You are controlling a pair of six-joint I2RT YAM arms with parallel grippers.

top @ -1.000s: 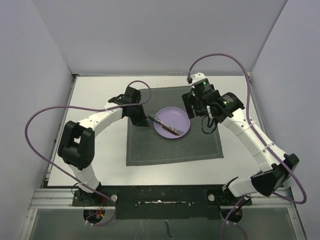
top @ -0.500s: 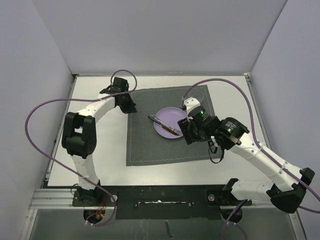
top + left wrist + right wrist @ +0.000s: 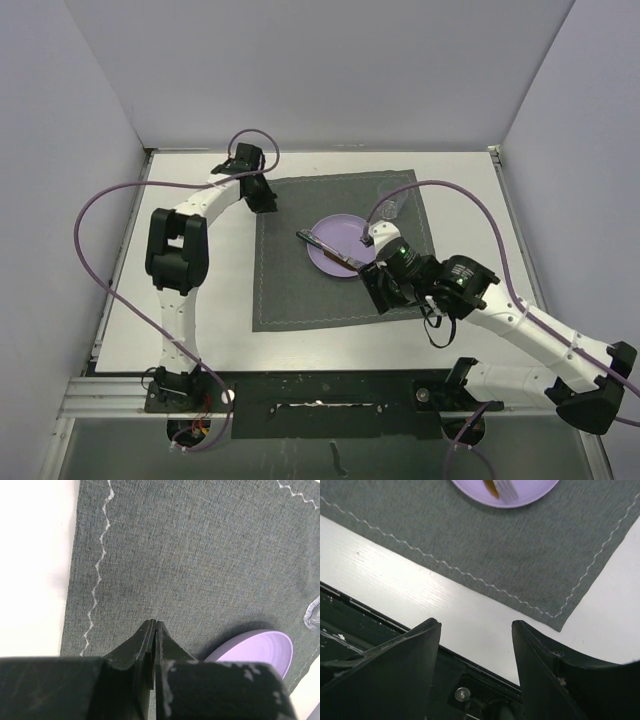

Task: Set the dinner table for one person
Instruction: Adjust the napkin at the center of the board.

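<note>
Fingers of left gripper (image 3: pixel 154 628) pressed together, empty, low over placemat (image 3: pixel 200 555) near its far-left corner; right gripper (image 3: pixel 476 630) spread wide, empty, above placemat's near edge; dinner table (image 3: pixel 200 300) under everything, likely rigid, heavy, fixed; no grasp point, surface only; plate (image 3: pixel 340 230) mid-placemat, utensil (image 3: pixel 325 248) across it, probably thin, stiff, take by handle; left arm stretched far, right arm bent inward

matt woven cloth placemat (image 3: pixel 200 555), smooth satin plate (image 3: pixel 260 650), smooth white dinner table (image 3: pixel 420 587).
</note>
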